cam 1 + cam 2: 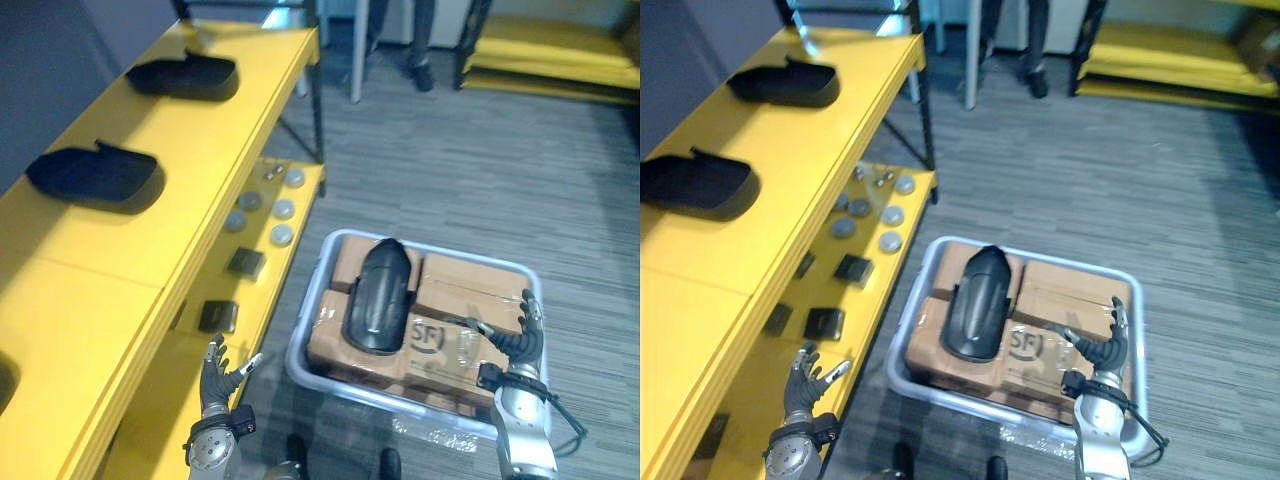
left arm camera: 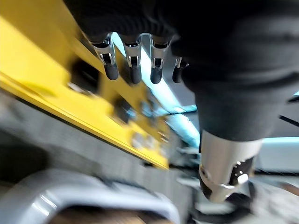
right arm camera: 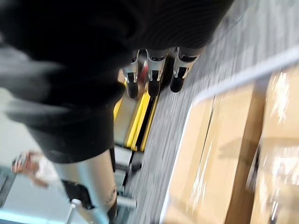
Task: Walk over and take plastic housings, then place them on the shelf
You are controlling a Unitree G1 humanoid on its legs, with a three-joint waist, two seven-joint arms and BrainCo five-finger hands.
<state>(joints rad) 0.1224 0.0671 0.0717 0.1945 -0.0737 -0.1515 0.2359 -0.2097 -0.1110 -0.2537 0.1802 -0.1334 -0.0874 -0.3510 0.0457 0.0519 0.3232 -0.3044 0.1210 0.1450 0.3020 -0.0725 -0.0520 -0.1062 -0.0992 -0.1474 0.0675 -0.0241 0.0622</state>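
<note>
L hand (image 1: 215, 378) sits low at front, fingers spread wide, empty, over edge of lower shelf tier (image 1: 265, 295). R hand (image 1: 515, 342) likewise splayed open, nothing held, above near right part of grey tray (image 1: 297, 345) on floor. Tray holds cardboard boxes (image 1: 470, 285). One black plastic housing (image 1: 378, 297) lies atop boxes, clear of both hands. Second housing (image 1: 95, 177) and third housing (image 1: 185, 75) rest on yellow shelf top (image 1: 210, 170), well apart. Lower tier carries round metal discs (image 1: 283, 236) and small black blocks (image 1: 245, 262). Person's legs (image 1: 420, 45) at far end.
</note>
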